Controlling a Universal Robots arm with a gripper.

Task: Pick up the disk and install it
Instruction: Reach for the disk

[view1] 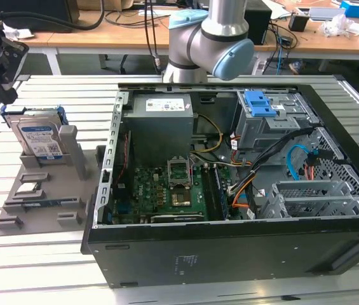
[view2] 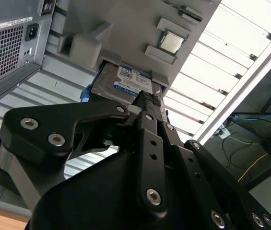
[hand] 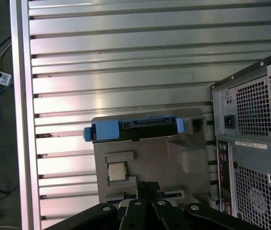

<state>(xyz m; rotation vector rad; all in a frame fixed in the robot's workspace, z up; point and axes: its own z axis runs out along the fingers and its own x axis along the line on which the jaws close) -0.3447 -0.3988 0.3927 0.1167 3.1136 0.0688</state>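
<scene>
Two jaws are seen pressed together with nothing between them, held off from the grey holder [hand: 173, 158] in both wrist views. The disk [hand: 135, 130] is stood on edge in that holder's slot, blue carrier rim uppermost, apart from the jaws. The holder is set on the slatted worktop [view1: 52, 267], at the exterior view's left of the open computer case [view1: 230, 254]. For a clean pick, the jaws should be spread first and centred across the disk's thin faces, with the lift kept straight along the slot.
</scene>
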